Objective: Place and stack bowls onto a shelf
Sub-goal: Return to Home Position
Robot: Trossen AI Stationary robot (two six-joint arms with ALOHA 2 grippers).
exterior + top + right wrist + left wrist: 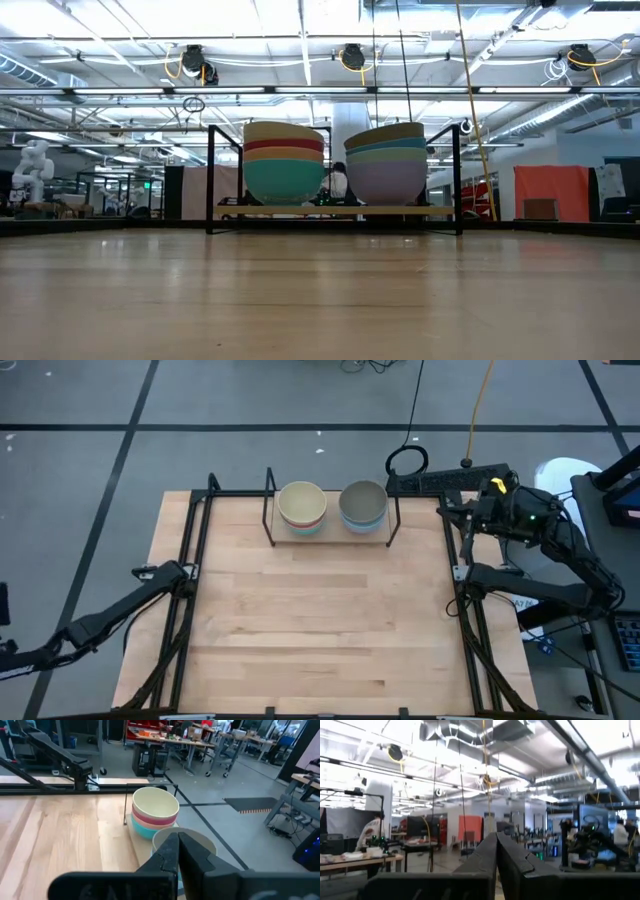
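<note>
Your shelf (pixel 331 534), upper centre, carries a cream-topped stack (pixel 302 507) beside a grey-topped stack (pixel 363 505); left end effector (pixel 496 840), out of the high view past its left edge, and right end effector (pixel 178 840), upper right, both have fingers pressed together.

Robotics lab: exposed ceiling ducts (pixel 470 730), cluttered workbenches (pixel 182 739), taped concrete floor (pixel 80 470), hanging cables (pixel 468 90).

Shelf (pixel 331 539): black rod frame, light wood surface. It carries two upright nested stacks of four bowls. Olive-grey-topped stack (pixel 363 506) sits just ahead of the right gripper (pixel 178 837). Cream-topped stack (pixel 302 507) stands beside it, farther off.
</note>
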